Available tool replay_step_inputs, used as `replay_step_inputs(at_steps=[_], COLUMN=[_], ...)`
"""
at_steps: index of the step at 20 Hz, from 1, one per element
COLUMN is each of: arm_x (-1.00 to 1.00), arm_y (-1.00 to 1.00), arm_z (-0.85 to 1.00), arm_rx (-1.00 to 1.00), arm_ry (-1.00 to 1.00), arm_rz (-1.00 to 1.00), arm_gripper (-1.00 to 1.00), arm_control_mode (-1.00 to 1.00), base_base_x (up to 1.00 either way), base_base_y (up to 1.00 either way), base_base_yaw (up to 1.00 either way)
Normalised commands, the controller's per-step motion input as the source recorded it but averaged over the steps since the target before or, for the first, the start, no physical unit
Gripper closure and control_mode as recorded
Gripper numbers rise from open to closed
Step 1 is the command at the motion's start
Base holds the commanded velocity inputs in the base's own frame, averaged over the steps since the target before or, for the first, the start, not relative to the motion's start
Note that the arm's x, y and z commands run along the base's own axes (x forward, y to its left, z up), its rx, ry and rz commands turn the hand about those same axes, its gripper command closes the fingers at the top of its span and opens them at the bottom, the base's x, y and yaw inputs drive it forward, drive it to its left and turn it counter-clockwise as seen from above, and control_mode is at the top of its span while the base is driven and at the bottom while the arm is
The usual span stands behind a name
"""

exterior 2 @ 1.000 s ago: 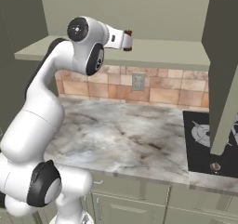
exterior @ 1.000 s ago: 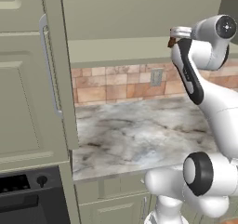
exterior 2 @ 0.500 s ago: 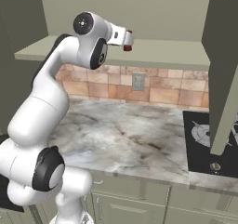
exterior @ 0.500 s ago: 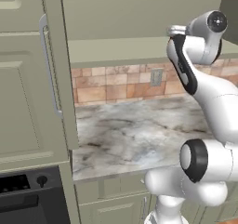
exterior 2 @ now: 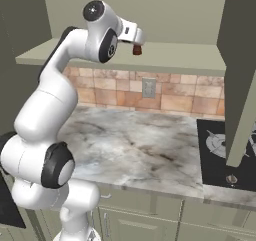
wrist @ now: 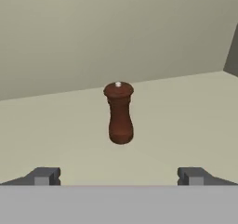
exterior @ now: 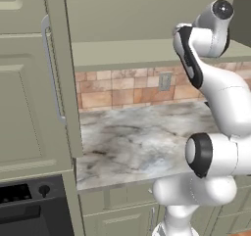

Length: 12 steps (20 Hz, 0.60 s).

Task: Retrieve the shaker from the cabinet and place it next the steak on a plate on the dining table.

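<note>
The shaker (wrist: 120, 113) stands upright at the centre of the frame on the cabinet (wrist: 186, 116) shelf, ahead of the wide-open, empty hand (wrist: 119, 175), and an off-centre advance could topple or push it deeper.

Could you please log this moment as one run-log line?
phase: reaching | gripper: open, empty | dark brown wooden shaker: upright on sage-green cabinet shelf, ahead between fingertips, not touched
</note>
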Motion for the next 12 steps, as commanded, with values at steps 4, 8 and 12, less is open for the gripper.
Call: replay_step_inputs(at_steps=[4,8,12], arm_x=[0.31,0.32,0.28], arm_y=[0.00,-0.03,-0.07], arm_z=[-0.03,-0.09,-0.17], arm_rx=[0.00,0.00,0.00], arm_ry=[0.00,0.00,0.00], arm_rz=[0.00,0.00,0.00], arm_gripper=[-1.00,-1.00,-1.00], arm_control_mode=[-1.00,-1.00,-1.00], base_base_x=[0.00,0.00,0.00], base_base_y=[0.00,0.00,0.00], base_base_yaw=[0.00,0.00,0.00])
